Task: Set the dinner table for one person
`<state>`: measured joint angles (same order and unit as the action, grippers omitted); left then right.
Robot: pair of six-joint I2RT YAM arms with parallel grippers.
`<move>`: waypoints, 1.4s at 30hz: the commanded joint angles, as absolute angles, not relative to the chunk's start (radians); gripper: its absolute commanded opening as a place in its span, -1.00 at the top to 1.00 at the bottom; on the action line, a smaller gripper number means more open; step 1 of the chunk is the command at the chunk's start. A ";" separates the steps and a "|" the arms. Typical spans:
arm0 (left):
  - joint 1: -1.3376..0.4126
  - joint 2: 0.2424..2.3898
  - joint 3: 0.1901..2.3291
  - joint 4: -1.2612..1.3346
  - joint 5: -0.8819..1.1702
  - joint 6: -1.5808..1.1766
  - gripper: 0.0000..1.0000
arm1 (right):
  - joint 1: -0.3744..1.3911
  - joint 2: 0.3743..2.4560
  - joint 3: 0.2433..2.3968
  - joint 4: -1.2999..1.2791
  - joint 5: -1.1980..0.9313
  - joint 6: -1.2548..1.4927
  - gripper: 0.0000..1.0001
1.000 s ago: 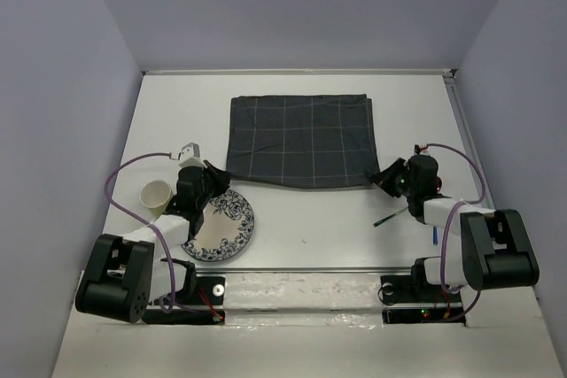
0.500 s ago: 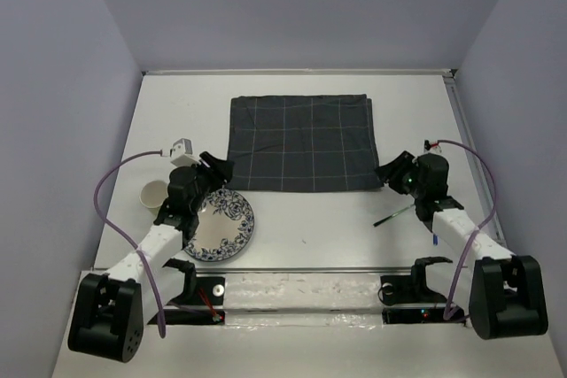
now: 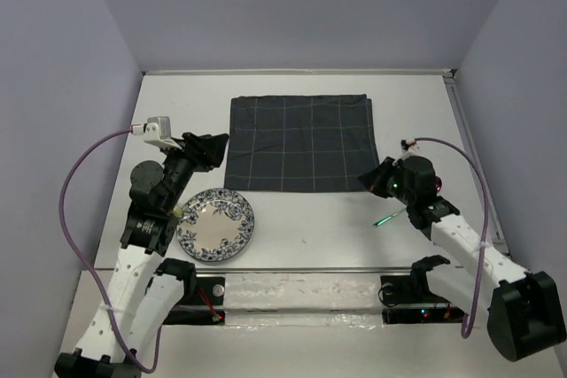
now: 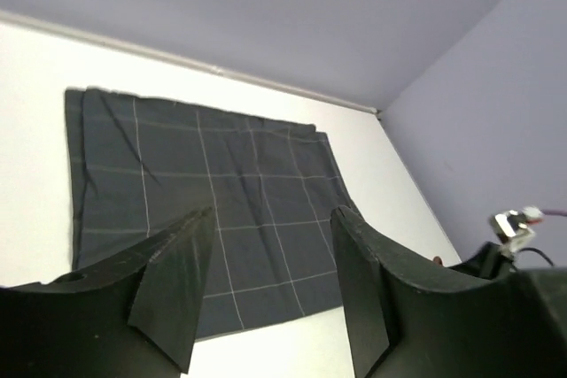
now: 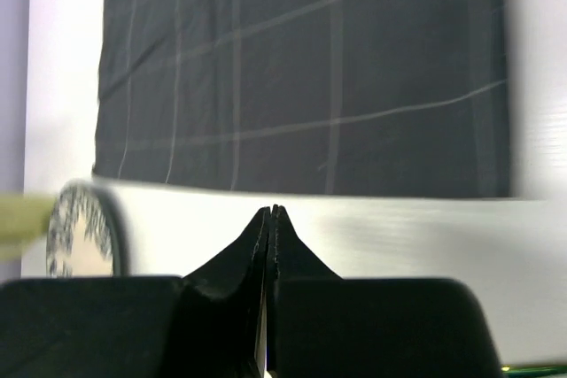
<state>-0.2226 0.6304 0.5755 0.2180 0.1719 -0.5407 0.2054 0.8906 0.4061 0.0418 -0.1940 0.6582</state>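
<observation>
While both arms reach out over the dinner table point(image 3: 407, 121), which fills the middle of the overhead view, neither holds anything. The left gripper point(image 3: 213, 143) hangs at the left edge of the checked cloth point(image 3: 299, 141), centre-left of the frame. Its wrist view shows the fingers set wide apart with nothing between them. The right gripper point(image 3: 370, 180) sits at the lower right corner of the cloth, and its wrist view shows the fingers pressed together and empty. The left gripper is high above the surface; how high the right one is above it cannot be read.

A patterned plate point(image 3: 215, 226) lies just beside the lower left corner of the cloth. A green utensil point(image 3: 388, 216) lies on bare tabletop just below the right gripper; its type is too small to tell.

The step in hand is probably moving to take hold of the patterned plate. Recommended procedure:

1. Spread the right fingers before lowering; pressed together, they can only push the plate.
2. Grip at the rim.
3. Lower the left gripper to the rim, keeping its forearm off the plate beneath it.
4. Move both grippers at an equal rate to keep the plate level.
5. Keep the plate clear of the utensil during any drag.
</observation>
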 commanded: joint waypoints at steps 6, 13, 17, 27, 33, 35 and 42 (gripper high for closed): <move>-0.227 0.445 0.776 -0.079 0.341 -0.235 -0.98 | 0.693 1.236 0.544 0.409 -0.203 0.787 0.64; -0.227 0.221 0.646 -0.094 0.184 -0.169 -0.98 | 0.936 1.647 0.692 0.643 -0.179 0.899 0.07; -0.227 0.172 0.646 -0.091 0.152 -0.167 -0.98 | 0.982 1.781 0.753 0.719 -0.183 0.943 -0.05; -0.225 0.201 0.644 -0.091 0.192 -0.166 -0.98 | 1.029 1.927 0.871 0.722 -0.181 1.002 -0.01; -0.225 0.186 0.643 -0.095 0.178 -0.163 -0.98 | 1.039 2.000 0.928 0.704 -0.173 1.038 0.11; -0.225 0.186 0.643 -0.095 0.175 -0.163 -0.98 | 1.039 2.006 0.927 0.706 -0.166 1.043 0.19; -0.224 0.187 0.643 -0.092 0.172 -0.163 -0.98 | 1.039 1.967 0.852 0.744 -0.101 1.075 0.95</move>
<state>-0.2230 0.1894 0.6476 -0.1242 0.1707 -0.1799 1.0290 2.0071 0.8848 0.6598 -0.1585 1.0630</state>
